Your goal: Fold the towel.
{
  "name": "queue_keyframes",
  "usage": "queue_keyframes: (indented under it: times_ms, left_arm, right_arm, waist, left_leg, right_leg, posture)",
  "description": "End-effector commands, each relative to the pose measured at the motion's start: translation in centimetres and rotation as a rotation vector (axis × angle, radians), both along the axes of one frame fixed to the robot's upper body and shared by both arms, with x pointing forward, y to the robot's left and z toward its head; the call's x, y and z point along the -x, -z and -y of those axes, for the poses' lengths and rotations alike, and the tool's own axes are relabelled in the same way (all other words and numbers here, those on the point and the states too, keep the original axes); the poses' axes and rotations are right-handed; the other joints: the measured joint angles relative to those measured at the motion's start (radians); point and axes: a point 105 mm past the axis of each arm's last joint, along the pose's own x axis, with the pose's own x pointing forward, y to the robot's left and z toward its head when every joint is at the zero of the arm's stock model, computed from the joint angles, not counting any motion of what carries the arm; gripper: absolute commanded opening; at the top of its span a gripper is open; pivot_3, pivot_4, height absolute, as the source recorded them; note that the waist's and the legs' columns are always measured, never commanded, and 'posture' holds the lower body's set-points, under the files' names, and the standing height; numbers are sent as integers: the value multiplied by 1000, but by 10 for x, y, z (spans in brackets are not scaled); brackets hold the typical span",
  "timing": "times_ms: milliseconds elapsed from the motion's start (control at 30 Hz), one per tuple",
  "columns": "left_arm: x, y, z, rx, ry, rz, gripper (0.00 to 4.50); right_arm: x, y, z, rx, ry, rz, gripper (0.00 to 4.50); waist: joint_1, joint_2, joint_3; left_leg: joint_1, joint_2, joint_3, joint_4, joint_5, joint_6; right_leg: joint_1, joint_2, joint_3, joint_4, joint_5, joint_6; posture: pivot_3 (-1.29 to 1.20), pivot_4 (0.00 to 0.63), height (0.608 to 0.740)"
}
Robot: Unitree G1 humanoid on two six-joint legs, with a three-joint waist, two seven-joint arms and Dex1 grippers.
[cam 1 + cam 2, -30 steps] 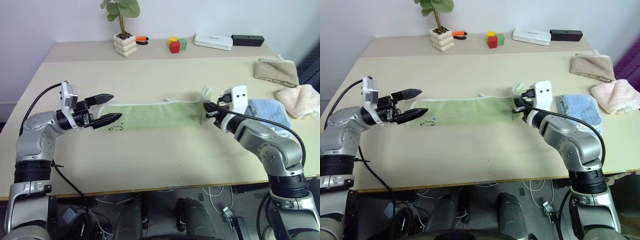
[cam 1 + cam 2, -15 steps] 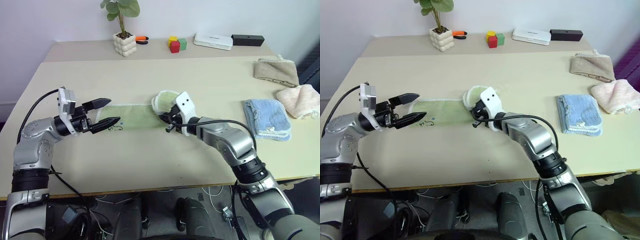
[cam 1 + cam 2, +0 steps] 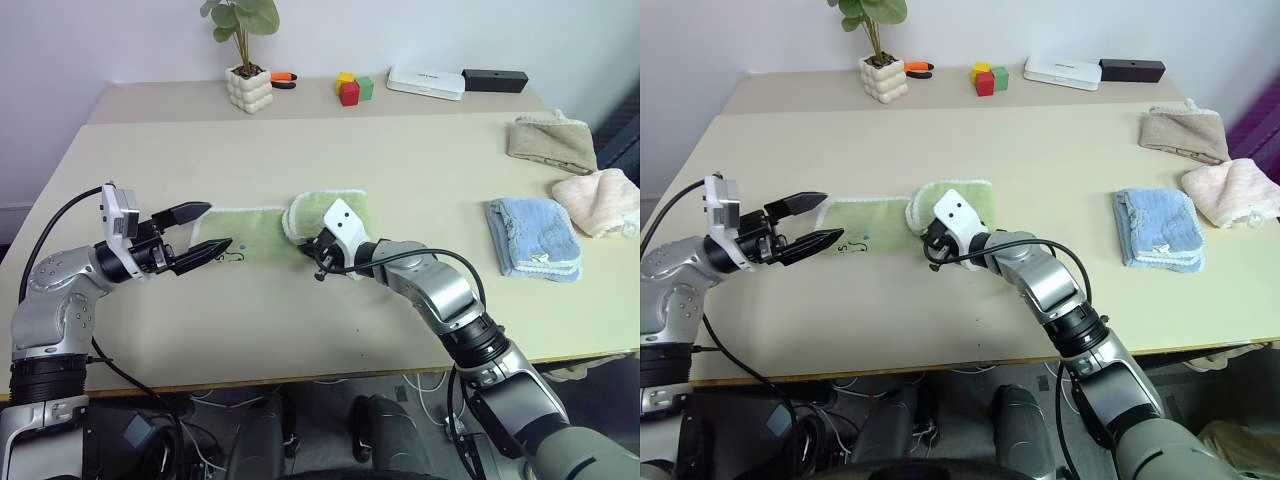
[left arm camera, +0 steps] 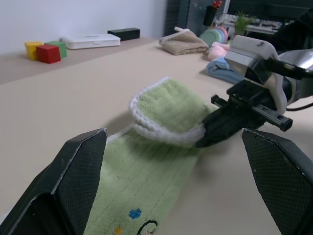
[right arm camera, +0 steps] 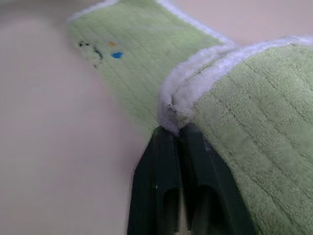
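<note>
Two grippers are working over the near half of the table. The right gripper is pinching the white edge of the towel where the turned-over end is lying on the flat part; its fingers are sitting almost together around that hem. The left gripper is hovering with jaws wide apart just over the towel's other end, near the small dark print, gripping nothing. Judged by its drape, the light green terry is soft, light and limp, and is likely to sag or slide on the smooth top, so the stitched hem at the corners is offering the firmest hold. Nothing is standing in the fold's path. Farther right, well apart, a light blue towel, a pink towel and a beige towel are lying. Along the far edge, a potted plant, coloured blocks, a white box and a black box are sitting.
</note>
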Motion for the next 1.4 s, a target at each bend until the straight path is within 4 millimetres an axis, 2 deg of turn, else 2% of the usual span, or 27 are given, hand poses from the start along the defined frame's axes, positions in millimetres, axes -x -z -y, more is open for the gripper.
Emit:
queue_keyframes:
  times_ms: [33, 167, 200, 267, 367, 467, 533, 567, 633, 700, 733, 800, 933, 1000, 1067, 1167, 1267, 1367, 1400]
  left_arm:
    - [0, -12, 4, 12, 19, 42, 4500]
    - [-2, -12, 6, 11, 26, 45, 4500]
    - [-2, -12, 6, 12, 26, 46, 4500]
    - [-4, -13, 4, 12, 27, 45, 4500]
    - [-5, -13, 5, 16, 31, 44, 4500]
    - [-8, -12, 10, 28, 43, 42, 4500]
    - [-9, -11, 13, 29, 49, 42, 4500]
    - [-9, -11, 14, 31, 53, 42, 4500]
    - [-9, -12, 15, 34, 56, 43, 4500]
    - [-8, -12, 15, 39, 56, 41, 4500]
    - [-8, -12, 15, 42, 56, 39, 4500]
    - [-5, -9, 18, 81, 62, -39, 4500]
    - [12, -5, 34, 98, 99, -105, 4500]
    - [13, -3, 35, 110, 83, -125, 4500]
    - [18, 1, 34, 126, 80, -175, 4500]
    - [28, 10, 34, 185, 87, -343, 4500]
    - [43, 19, 35, 235, 76, -477, 4500]
    - [48, 22, 32, 295, 22, -509, 4500]
    - [48, 22, 31, 317, 4, -517, 4500]
  right_arm:
    - [-1, -7, -3, -27, 12, 41, 2268]
    - [4, -14, 1, -20, -8, 73, 4193]
    - [7, -18, 4, -20, -27, 97, 4434]
    - [14, -37, 10, -67, -79, 150, 4434]
    - [14, -69, 20, -174, -94, 242, 4434]
    - [0, -90, 31, -274, -23, 276, 4434]
    - [-13, -93, 37, -302, 49, 272, 3927]
    - [-27, -84, 43, -259, 123, 283, 3627]
    - [-45, -66, 52, -192, 229, 295, 2664]
    - [-51, -58, 52, -200, 252, 286, 1740]
    - [-51, -55, 51, -210, 251, 280, 1131]
    - [-56, -38, 50, -169, 277, 273, 121]
    - [-62, -6, 46, -129, 315, 217, 51]
    - [-61, 7, 42, -101, 308, 195, 51]
    - [-58, 27, 38, 1, 284, 212, 51]
    - [-57, 44, 38, 63, 290, 213, 51]
    - [-52, 42, 31, -19, 255, 136, 51]
    - [-52, 22, 29, -88, 212, 160, 816]
    - [-52, 16, 29, -99, 208, 182, 1235]
  waist:
    - [0, 0, 0]
    - [1, 0, 0]
    - [3, 0, 0]
    - [4, 0, 0]
    - [3, 0, 0]
    - [1, 0, 0]
    - [1, 0, 0]
    - [0, 0, 0]
    - [-1, 0, 0]
    - [2, 0, 0]
    - [1, 0, 0]
    - [-3, 0, 0]
    - [-16, 0, 0]
    - [-18, 0, 0]
    - [-23, 0, 0]
    - [-27, -1, 0]
    - [-30, -1, -1]
    - [-27, -2, -1]
    - [-26, -2, -1]
  left_leg:
    - [0, 0, 0, 0, 0, 0]
    - [0, 0, 0, 0, 0, -1]
    - [0, 0, 0, 0, 0, -1]
    - [0, 0, 0, 0, 0, -1]
    - [0, 0, 0, 0, 0, 0]
    - [0, 0, 0, 0, 0, 0]
    - [0, 0, 0, 0, 0, 0]
    - [0, 0, 0, 0, 0, 0]
    - [0, 0, 0, 0, 1, -1]
    - [0, -1, 1, 0, 4, -6]
    - [-1, -1, 1, 0, 4, -6]
    - [-1, -1, 1, 0, 4, -6]
    - [-2, 0, 1, -1, 4, -7]
    - [-2, 0, 0, -1, 5, -7]
    - [-1, 0, 0, -1, 5, -8]
    - [3, 0, 0, -2, 5, -8]
    - [7, 0, -1, -4, 5, -8]
    - [8, 1, -1, -5, 5, -9]
    - [8, 1, -1, -5, 5, -9]
  right_leg:
    - [0, 0, 0, 0, 0, 0]
    - [0, 0, 0, 0, 0, 0]
    - [0, 0, 0, 0, 0, 0]
    - [0, 0, 0, 0, 0, 0]
    - [0, 0, 0, 0, 0, 0]
    - [-1, 0, 0, 0, 0, 0]
    - [-1, 0, 0, 0, 0, 0]
    - [-1, 1, 0, 0, 0, 0]
    - [0, 0, 0, 0, 0, 0]
    - [0, 0, 0, 0, 0, 0]
    - [0, 0, 0, 0, 0, 0]
    - [-1, 0, 0, 0, 0, 0]
    - [-1, 1, 0, 1, 0, 0]
    - [-1, 1, 0, 1, 0, 0]
    - [-1, 1, 0, 1, 0, 0]
    - [2, 1, 0, 1, 0, 0]
    - [4, 1, 1, 1, 0, 0]
    - [4, 0, 1, 1, 0, 0]
    - [4, 0, 1, 1, 0, 0]
  posture:
    - [0, 150, 740]
    - [0, 150, 740]
    - [0, 150, 740]
    - [0, 150, 740]
    - [0, 150, 740]
    - [0, 150, 740]
    - [0, 150, 740]
    - [0, 150, 740]
    - [0, 150, 740]
    - [0, 150, 740]
    - [0, 150, 740]
    - [0, 150, 740]
    - [0, 150, 740]
    - [0, 150, 740]
    - [0, 150, 740]
    - [0, 150, 740]
    - [0, 150, 740]
    - [0, 150, 740]
    - [0, 150, 740]
